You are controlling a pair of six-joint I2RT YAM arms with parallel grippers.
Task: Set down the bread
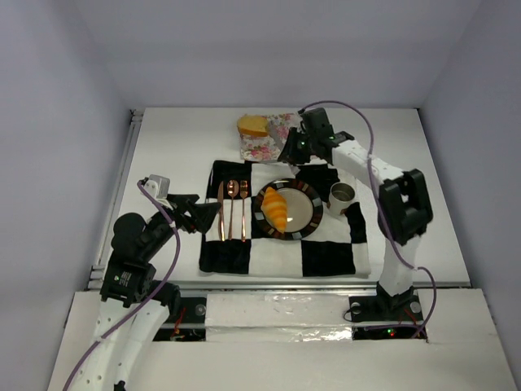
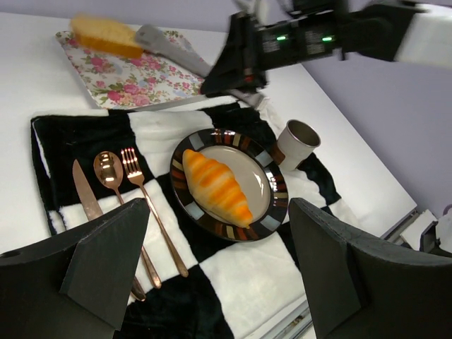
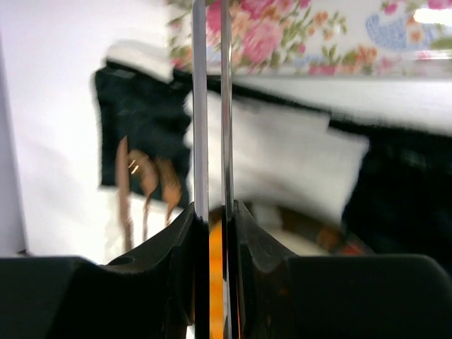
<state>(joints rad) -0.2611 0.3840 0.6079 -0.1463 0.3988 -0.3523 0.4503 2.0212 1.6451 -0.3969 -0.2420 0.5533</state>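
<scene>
Blocky golden bread (image 2: 106, 35) — flat floral tray (image 2: 134, 81).

A: Where's the top camera?
B: High above the near edge, looking down over the whole table (image 1: 163, 147).
A: The wrists?
B: Left looks low across the checkered mat (image 2: 233, 282). Right sits very close, sighting along its tongs (image 3: 200, 106). All three share the mat and the floral tray (image 2: 127, 78).

left gripper (image 2: 219, 226) spread, right gripper (image 3: 213, 212) clamping tongs (image 2: 166, 48)
</scene>
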